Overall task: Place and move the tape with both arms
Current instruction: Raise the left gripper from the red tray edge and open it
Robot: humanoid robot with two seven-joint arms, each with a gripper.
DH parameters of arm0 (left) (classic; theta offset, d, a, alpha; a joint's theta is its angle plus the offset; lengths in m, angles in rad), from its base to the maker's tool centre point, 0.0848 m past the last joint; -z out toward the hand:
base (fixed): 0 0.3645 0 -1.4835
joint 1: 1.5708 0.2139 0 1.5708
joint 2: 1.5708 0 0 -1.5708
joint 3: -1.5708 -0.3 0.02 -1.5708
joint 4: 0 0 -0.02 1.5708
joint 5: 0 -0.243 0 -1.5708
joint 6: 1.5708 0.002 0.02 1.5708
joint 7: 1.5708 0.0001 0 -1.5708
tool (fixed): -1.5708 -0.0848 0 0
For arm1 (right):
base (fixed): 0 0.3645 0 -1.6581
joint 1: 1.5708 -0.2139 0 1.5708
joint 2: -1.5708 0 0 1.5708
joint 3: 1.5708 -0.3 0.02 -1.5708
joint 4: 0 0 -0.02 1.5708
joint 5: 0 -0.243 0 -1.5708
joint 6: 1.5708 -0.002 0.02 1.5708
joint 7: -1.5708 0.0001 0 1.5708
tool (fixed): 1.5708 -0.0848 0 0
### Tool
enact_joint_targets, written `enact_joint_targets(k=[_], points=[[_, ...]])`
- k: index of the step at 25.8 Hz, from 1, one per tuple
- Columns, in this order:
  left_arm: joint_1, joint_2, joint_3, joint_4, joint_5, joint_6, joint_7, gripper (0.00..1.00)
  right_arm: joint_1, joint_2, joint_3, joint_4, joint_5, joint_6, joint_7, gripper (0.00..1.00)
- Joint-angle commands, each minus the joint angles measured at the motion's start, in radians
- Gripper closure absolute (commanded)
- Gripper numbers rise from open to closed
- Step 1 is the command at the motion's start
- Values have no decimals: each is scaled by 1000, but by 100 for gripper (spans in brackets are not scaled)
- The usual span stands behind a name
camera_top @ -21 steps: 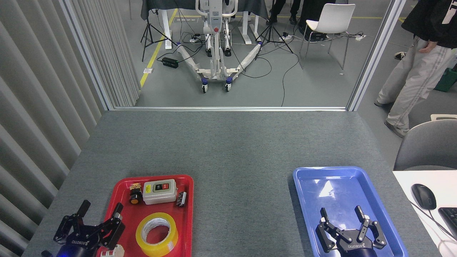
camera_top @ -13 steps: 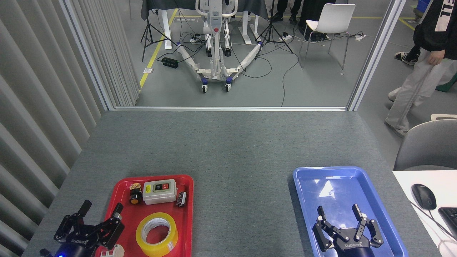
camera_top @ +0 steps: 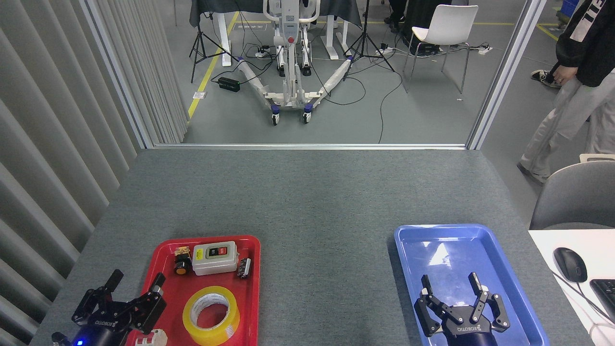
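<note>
The tape (camera_top: 211, 315), a yellow roll with a white core, lies flat in the near half of a red tray (camera_top: 169, 295) at the lower left. My left gripper (camera_top: 136, 279) hovers open at the tray's left edge, its fingers spread with nothing between them, a short way left of the tape. My right gripper (camera_top: 448, 283) is open above the near part of a blue tray (camera_top: 432, 238) at the lower right, holding nothing.
A grey switch box (camera_top: 215, 257) with red and black buttons, a small black and orange part (camera_top: 181, 265) and a small dark piece (camera_top: 243, 267) sit at the red tray's far end. A white desk with a mouse (camera_top: 570, 264) stands right. A person (camera_top: 571, 91) walks beyond the table.
My right gripper has drifted slightly left over the blue tray. The left gripper has barely shifted. The person at the far right has kept walking.
</note>
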Motion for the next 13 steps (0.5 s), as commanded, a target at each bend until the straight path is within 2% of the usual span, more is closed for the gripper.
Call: enact_joint_targets(k=[1,10,13], points=[[0,2,14,-11,8,0,0,0,0,1,0,0,4,1,0,1],[0,10,38,-6,11,-6,-9,0,0,12,0,0,16,3,19,1],[-3,2,61,-6,12,-40,-11,0,0,18,0,-1,16,3,27,1]])
